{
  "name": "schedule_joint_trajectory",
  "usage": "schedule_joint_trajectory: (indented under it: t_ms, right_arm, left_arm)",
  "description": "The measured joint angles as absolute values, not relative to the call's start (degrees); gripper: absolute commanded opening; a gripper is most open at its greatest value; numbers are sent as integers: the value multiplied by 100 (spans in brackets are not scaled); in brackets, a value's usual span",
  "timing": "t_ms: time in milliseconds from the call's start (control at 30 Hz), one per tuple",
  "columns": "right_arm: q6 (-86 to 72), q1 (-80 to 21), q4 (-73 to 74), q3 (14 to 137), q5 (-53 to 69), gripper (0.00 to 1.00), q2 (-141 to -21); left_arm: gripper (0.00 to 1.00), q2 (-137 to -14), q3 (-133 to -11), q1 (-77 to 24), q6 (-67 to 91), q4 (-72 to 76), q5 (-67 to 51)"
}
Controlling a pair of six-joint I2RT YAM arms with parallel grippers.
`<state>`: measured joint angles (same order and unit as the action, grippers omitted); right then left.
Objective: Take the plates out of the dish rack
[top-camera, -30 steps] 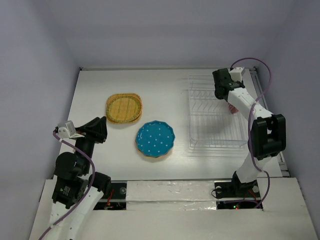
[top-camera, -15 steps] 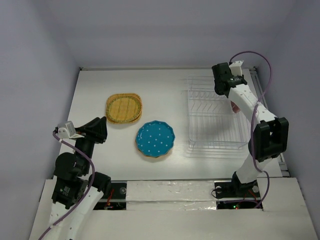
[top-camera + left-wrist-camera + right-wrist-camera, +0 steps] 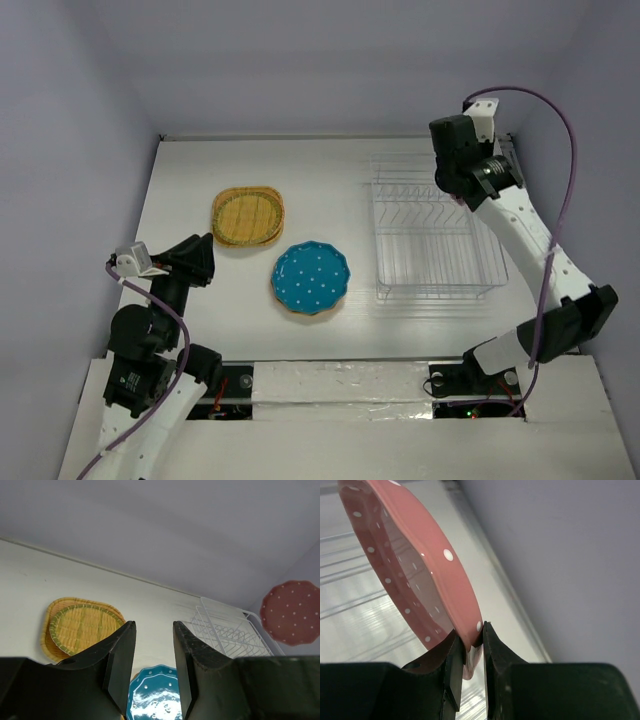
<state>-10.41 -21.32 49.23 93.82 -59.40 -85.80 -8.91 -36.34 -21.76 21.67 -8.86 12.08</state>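
Dusty-red plate point(image 3: 445, 580) rim pinched between right fingers point(image 3: 451, 672).

A white table point(image 3: 330, 180) sits between lavender walls point(image 3: 330, 70) at 9, 12 and 3 o'clock; a crinkled white strip point(image 3: 340, 378) edges 6 o'clock.

Dish rack point(image 3: 436, 292): thin white wire, rectangular, grid base, low sides, row of upright dividers in far half; sits flat on surface, right side.

Dusty-red plate point(image 3: 415, 565): round, scalloped, white dots; raised above rack's far right part, standing on edge, rim pinched by right gripper point(image 3: 469, 647).

Tan plates point(image 3: 248, 216): two, rounded-square, woven look, stacked flat on surface, left of centre.

Blue plate point(image 3: 311, 276): round, scalloped, white-dotted; lies flat near tan stack, toward rack, on top of orange plate point(image 3: 303, 313), only orange rim showing.
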Motion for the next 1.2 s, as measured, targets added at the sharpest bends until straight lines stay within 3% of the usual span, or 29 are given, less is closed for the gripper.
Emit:
schedule_joint_trajectory:
  t_ms: [133,333,567,967,1200]
  right_arm:
    - [-1297,-2801,4812,9266,-5127,0,-7985]
    - [-2198,-3621,3752,7924,-2552,0,-7109]
    - [-2818,-4071,3046,6595,-537,0,-7354]
    - [-3201,-4429,2130,5739,482,0,-8001]
    - [-3336,-4436,1739,5714,539,7,-8377]
  left_arm:
    - [33,-926,-3634,-2176,2167,-884,1208]
    - [33,-1041,-3634,-2176,2167,-888,1208]
    - [33,-1192,-3634,-2176,2169,-888,1208]
    - [33,-1315,-3634,-2176,2176,-913,1208]
    - [33,-1345,-3634,-2176,2196,-934,1208]
